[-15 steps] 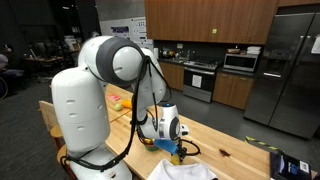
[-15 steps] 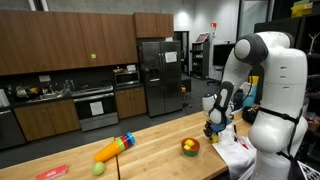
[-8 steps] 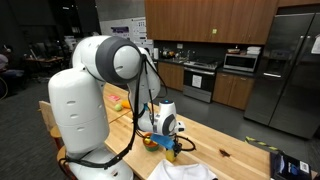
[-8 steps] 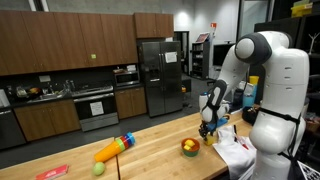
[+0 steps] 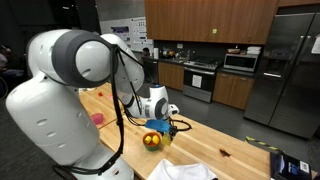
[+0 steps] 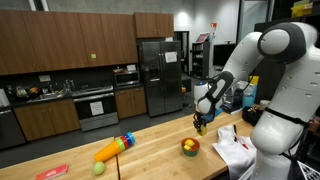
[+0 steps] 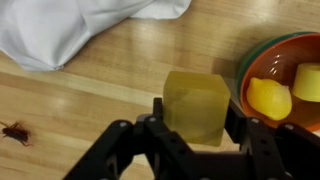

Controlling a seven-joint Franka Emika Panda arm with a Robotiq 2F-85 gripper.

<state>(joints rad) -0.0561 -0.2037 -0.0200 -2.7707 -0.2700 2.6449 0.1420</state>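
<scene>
Gripper (image 7: 196, 118) clamps a translucent yellow plastic cube (image 7: 195, 92).
Round orange bowl (image 7: 272, 62) at two o'clock, crumpled white cloth (image 7: 70, 30) at ten.

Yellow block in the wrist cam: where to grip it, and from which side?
Grip the yellow block by its two opposite flat side faces, coming from above. They are parallel, so the pads sit flush. The gripper clamps it that way now.
</scene>
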